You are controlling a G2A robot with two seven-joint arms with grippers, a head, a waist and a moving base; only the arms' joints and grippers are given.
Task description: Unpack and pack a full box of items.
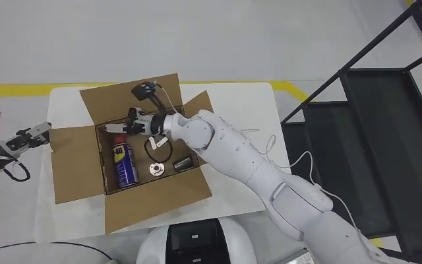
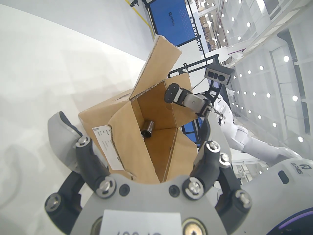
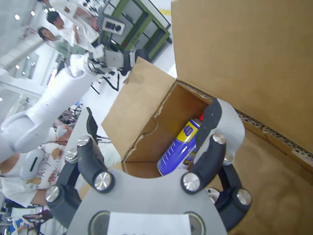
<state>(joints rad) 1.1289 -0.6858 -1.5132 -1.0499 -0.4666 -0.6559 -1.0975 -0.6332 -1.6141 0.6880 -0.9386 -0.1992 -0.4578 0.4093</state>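
Right gripper, jaws wide and empty, hangs over the open brown cardboard box. Blue-and-yellow metal spray can lies flat on its floor. I'd straddle the barrel mid-length, clear of the wall.

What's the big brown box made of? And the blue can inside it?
The box looks like corrugated cardboard: dull brown, with wavy layers showing along its torn edges. The blue can is probably metal with a glossy printed coat, since its smooth round side seems to catch the light.
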